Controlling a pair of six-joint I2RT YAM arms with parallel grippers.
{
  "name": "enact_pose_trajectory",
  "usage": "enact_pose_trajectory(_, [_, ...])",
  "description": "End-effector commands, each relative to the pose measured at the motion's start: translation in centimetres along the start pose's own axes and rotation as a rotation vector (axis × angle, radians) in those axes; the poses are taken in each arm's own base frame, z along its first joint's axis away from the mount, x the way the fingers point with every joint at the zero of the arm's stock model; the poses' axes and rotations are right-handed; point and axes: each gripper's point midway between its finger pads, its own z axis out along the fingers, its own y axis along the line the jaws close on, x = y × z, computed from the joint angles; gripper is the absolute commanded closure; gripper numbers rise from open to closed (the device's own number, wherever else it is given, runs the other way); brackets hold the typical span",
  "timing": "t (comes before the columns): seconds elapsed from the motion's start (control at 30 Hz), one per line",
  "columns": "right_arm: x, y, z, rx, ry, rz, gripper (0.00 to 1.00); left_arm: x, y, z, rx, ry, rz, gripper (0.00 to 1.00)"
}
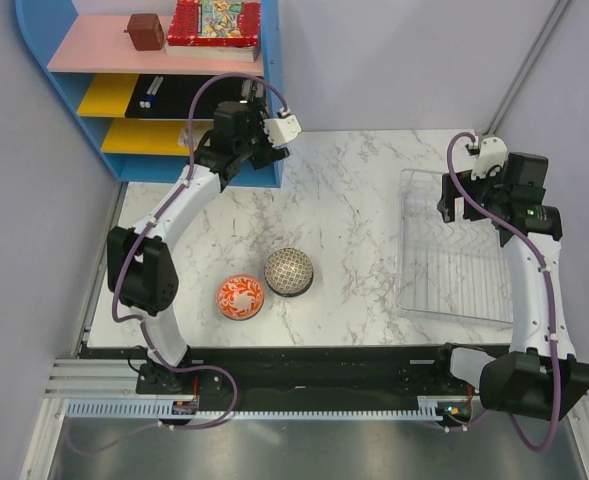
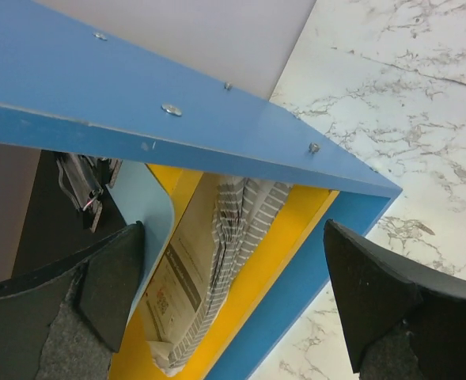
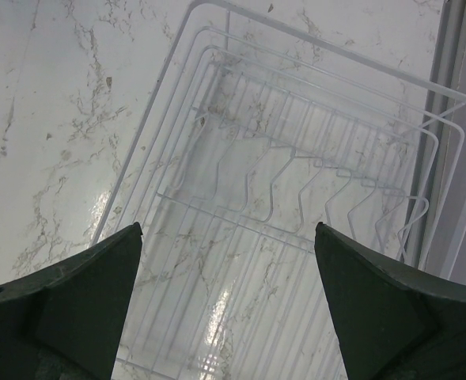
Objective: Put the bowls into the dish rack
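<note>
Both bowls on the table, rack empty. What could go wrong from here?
1. The left gripper is open right by the blue shelf; swinging away could clip it.
2. The orange bowl and grey bowl sit nearly touching and look upside down, so a grasp may slip or shove the neighbour.

The floral bowl (image 1: 240, 296) is orange-red and white, the mesh bowl (image 1: 289, 271) grey-brown.

Orange bowl (image 1: 240, 296) sits beside speckled bowl (image 1: 288, 271), apart from dish rack (image 1: 444, 270)
</note>
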Motion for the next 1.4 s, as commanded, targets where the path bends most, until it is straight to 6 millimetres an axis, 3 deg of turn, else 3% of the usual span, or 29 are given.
enact_pose_trajectory(0.0, [-2.1,0.2,-1.4,0.006,-0.079,-0.011,0.02,-0.4,-3.5,1.5,0.128,-0.041,-0.053,0.0])
enact_pose_trajectory(0.1, [-2.1,0.2,-1.6,0.008,-0.079,-0.011,0.02,-0.5,-3.9,2.0,0.156,-0.045,-0.054,0.0])
enact_pose_trajectory(0.2, [-1.6,0.2,-1.5,0.011,-0.065,-0.014,0.02,-1.4,-4.0,1.1,0.193,-0.071,-0.056,0.0])
enact_pose_trajectory(0.33, [-1.3,0.0,-1.5,0.019,-0.059,-0.019,0.02,-0.7,-5.0,0.8,0.24,-0.06,-0.049,0.0])
enact_pose_trajectory(0.5, [-2.1,0.3,-1.6,0.005,-0.076,-0.005,0.02,0.3,-4.6,3.0,0.222,-0.02,-0.087,0.0])
enact_pose_trajectory(0.57, [-2.2,0.4,-1.7,0.002,-0.082,-0.002,0.02,0.6,-4.0,4.5,0.207,-0.014,-0.103,0.0])
enact_pose_trajectory(0.6, [-2.2,0.4,-1.8,0.002,-0.082,-0.001,0.03,-0.1,-2.6,4.7,0.177,-0.03,-0.111,0.0])
enact_pose_trajectory(0.67, [-2.3,0.3,-1.9,0.007,-0.083,-0.002,0.02,0.9,-2.5,6.4,0.171,-0.011,-0.129,0.0])
enact_pose_trajectory(0.7, [-2.2,0.2,-2.0,0.013,-0.082,-0.003,0.02,0.5,-1.2,6.8,0.14,-0.021,-0.129,0.0])
enact_pose_trajectory(0.77, [-2.2,0.2,-2.1,0.018,-0.081,-0.007,0.02,1.7,-1.2,8.4,0.126,0.007,-0.13,0.0])
enact_pose_trajectory(0.83, [-2.1,0.3,-2.3,0.018,-0.08,-0.01,0.02,1.5,0.8,8.9,0.075,0.001,-0.121,0.0])
enact_pose_trajectory(0.87, [-2.1,0.2,-2.2,0.021,-0.077,-0.008,0.02,2.9,0.7,10.0,0.068,0.03,-0.124,0.0])
enact_pose_trajectory(0.9, [-2.0,0.2,-2.3,0.021,-0.075,-0.009,0.02,2.3,2.4,10.0,0.027,0.016,-0.119,0.0])
enact_pose_trajectory(0.93, [-2.0,0.2,-2.3,0.02,-0.076,-0.009,0.03,3.1,2.1,10.9,0.028,0.028,-0.124,0.0])
enact_pose_trajectory(0.97, [-2.0,0.2,-2.2,0.021,-0.074,-0.008,0.03,3.0,3.7,10.8,-0.013,0.021,-0.123,0.0])
enact_pose_trajectory(1.1, [-2.2,0.4,-2.0,0.003,-0.074,0.001,0.02,4.7,4.8,12.2,-0.068,0.065,-0.111,0.0])
enact_pose_trajectory(1.23, [-2.1,1.0,-2.0,-0.032,-0.072,-0.006,0.02,4.5,3.1,10.9,0.014,0.032,-0.142,0.0])
enact_pose_trajectory(1.27, [-2.0,1.1,-2.0,-0.039,-0.068,-0.011,0.02,5.6,0.5,10.7,0.076,0.051,-0.152,0.0])
enact_pose_trajectory(1.3, [-1.7,1.4,-2.1,-0.051,-0.058,-0.013,0.02,3.7,2.0,8.9,0.048,0.004,-0.146,0.0])
enact_pose_trajectory(1.33, [-1.6,1.6,-2.1,-0.059,-0.056,-0.019,0.02,3.3,1.6,8.4,0.061,-0.022,-0.148,0.0])
enact_pose_trajectory(1.37, [-1.5,1.7,-2.1,-0.066,-0.054,-0.023,0.02,4.5,-0.4,8.2,0.097,-0.001,-0.152,0.0])
